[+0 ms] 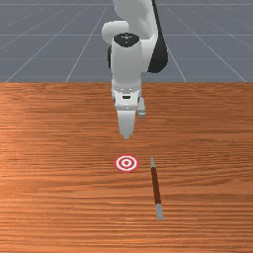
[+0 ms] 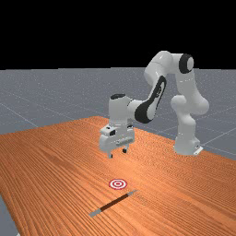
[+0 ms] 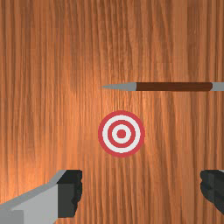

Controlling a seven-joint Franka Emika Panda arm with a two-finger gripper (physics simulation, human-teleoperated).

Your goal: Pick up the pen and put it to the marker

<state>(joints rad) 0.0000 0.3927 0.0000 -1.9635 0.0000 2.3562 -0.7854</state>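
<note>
Two open jaws hang above the table (image 1: 49,197), the pen (image 1: 156,187) near the ringed marker (image 1: 126,163), markings (image 2: 159,88) on the arm (image 2: 157,69) illegible.

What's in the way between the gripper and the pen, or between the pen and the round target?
Nothing visible: only bare table lies between the open gripper and the pen, and between pen and target.

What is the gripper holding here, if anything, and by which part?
Nothing: the gripper is open, and the pen lies on the table.
</note>
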